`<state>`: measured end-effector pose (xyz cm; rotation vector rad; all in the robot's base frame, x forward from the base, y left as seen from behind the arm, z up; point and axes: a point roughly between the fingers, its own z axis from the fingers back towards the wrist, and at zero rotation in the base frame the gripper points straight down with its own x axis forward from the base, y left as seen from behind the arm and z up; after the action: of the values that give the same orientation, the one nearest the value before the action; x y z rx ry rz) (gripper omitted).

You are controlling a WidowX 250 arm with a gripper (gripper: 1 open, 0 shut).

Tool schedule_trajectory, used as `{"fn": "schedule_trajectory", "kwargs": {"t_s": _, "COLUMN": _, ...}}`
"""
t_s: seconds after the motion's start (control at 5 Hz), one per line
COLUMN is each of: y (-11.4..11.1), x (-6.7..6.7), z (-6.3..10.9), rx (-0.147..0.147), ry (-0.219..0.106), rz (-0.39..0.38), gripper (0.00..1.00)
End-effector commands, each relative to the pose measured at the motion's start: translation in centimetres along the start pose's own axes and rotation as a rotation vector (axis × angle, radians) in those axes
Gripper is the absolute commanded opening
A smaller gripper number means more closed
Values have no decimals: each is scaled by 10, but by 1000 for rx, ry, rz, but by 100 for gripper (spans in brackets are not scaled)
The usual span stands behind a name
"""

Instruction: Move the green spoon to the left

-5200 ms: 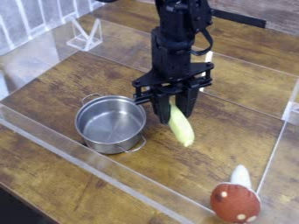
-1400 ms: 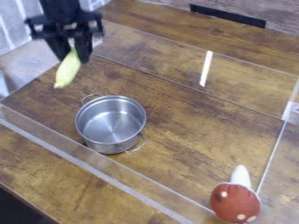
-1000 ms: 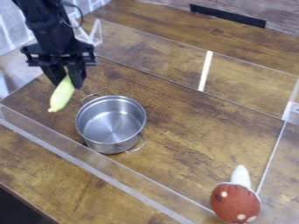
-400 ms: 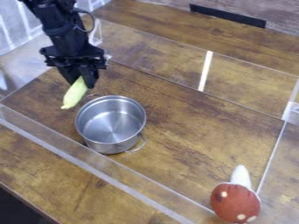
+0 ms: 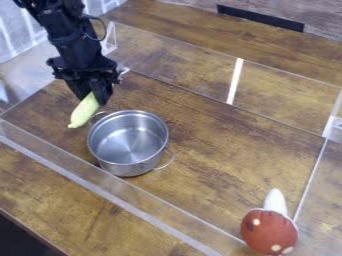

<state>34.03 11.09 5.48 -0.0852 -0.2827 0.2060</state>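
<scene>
While gripper (image 5: 88, 92) pinches green spoon (image 5: 84, 110): thick, smooth plastic handle.

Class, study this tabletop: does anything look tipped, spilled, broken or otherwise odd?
Nothing looks spilled or broken. The steel pot stands upright and empty, and the mushroom toy lies tipped over on the table at the lower right. The only thing off the table is the green spoon, hanging tilted from the hand.

Wood table (image 5: 254, 140): pot (image 5: 128, 142), mushroom toy (image 5: 269, 229)
</scene>
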Motion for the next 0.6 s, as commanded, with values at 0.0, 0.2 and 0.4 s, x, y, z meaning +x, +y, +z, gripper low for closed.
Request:
{"fn": "schedule_trajectory", "kwargs": {"t_s": 0.0, "y": -4, "x": 10, "z": 28, "rx": -1, "ry": -71, "rz": -48, "gripper": 0}}
{"fn": "schedule_trajectory", "kwargs": {"t_s": 0.2, "y": -3, "x": 22, "z": 36, "rx": -3, "ry": -70, "rz": -39, "gripper": 0}}
{"fn": "schedule_trajectory", "kwargs": {"t_s": 0.4, "y": 0, "x": 35, "z": 47, "rx": -3, "ry": -73, "rz": -25, "gripper": 0}}
